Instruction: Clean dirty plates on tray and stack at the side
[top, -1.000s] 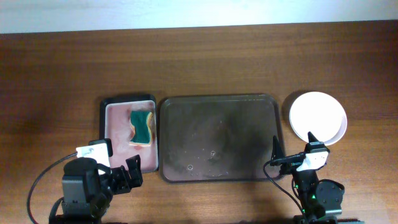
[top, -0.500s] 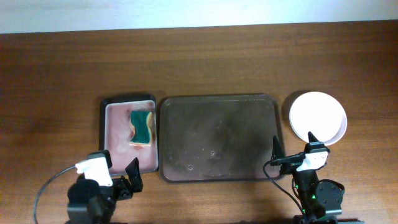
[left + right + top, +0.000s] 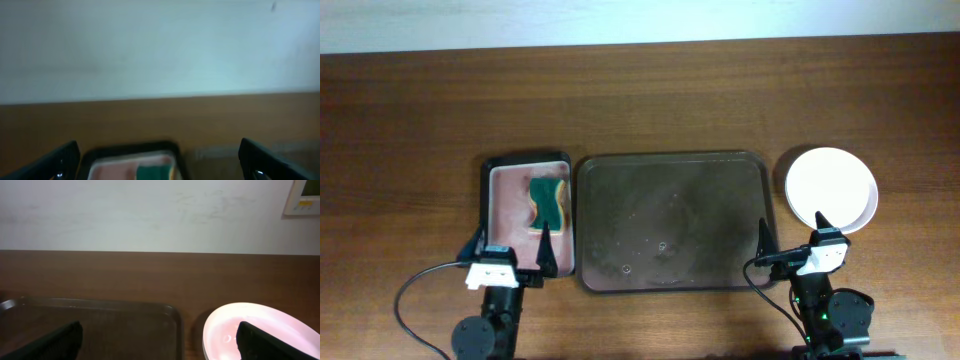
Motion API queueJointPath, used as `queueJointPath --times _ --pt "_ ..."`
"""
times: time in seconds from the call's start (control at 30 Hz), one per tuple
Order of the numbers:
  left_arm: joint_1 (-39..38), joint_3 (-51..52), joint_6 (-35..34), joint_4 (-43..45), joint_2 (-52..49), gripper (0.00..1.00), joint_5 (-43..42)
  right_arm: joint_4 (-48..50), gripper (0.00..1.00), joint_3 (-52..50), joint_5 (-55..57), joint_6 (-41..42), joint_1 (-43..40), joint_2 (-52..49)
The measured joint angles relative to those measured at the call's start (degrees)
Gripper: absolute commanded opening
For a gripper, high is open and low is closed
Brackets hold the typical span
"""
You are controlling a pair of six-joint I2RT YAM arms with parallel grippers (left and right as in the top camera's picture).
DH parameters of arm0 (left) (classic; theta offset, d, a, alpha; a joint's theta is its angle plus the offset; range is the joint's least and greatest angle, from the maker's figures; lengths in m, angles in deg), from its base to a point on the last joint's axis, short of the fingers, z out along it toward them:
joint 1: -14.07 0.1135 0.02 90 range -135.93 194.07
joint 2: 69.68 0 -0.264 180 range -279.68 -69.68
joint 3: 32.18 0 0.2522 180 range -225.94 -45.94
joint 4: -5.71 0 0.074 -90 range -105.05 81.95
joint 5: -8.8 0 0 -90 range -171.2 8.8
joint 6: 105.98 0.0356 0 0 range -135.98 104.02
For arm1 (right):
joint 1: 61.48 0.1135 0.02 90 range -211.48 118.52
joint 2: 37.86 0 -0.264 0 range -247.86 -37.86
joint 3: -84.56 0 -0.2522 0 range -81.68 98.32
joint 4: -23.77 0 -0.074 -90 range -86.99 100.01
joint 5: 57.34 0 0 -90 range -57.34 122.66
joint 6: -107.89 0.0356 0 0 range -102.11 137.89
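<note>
Left hand (image 3: pixel 513 232) wide open, empty

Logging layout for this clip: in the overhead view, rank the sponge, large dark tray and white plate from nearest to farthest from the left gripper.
1. Sponge, just ahead of the left gripper.
2. Large dark tray, to its right.
3. White plate, far right.

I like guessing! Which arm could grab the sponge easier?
Probably left: the left gripper is open just before the sponge; the right gripper sits across the big tray, by the white plate.
</note>
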Motion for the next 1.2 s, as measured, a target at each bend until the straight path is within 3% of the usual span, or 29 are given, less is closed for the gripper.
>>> queueJointPath --times 0.07,1.2 --pt "0.0 0.4 1.5 -5.6 0.0 0.99 -0.4 0.0 0.99 0.0 0.0 -0.1 0.0 0.0" --pt "0.0 0.5 2.5 -5.5 0.0 0.99 -0.5 0.0 0.99 0.0 0.0 -0.1 0.0 0.0"
